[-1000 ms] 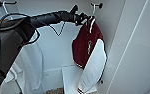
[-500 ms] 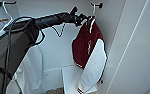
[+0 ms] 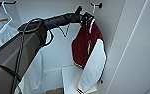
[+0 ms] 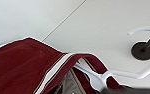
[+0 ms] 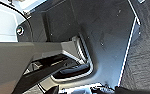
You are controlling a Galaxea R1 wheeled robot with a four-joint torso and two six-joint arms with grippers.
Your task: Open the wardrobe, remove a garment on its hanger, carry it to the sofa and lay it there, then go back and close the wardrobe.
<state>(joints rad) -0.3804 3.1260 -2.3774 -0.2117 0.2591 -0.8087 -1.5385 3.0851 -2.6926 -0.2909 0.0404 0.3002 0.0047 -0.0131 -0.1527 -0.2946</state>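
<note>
One left pincer (image 3: pixel 87 18), grip unclear, meets the garment (image 3: pixel 84 42) inside the white wardrobe (image 3: pixel 53 50).

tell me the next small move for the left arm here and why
Probably lift a little, then draw back from the wall. The left gripper is up at the collar of the garment, and the hanger has its hook beside the black peg, so the hook likely has to clear the peg before anything comes away.

Maroon garment (image 3: pixel 84 46) of matt soft cloth with smooth white sleeves and ribbed white trim, thin white hanger (image 4: pixel 121 73) of smooth plastic, wardrobe (image 3: pixel 131 50) walls flat matt white, black wall peg (image 4: pixel 142 50) matt, left arm (image 3: pixel 53 22) sleeved in black fabric
</note>
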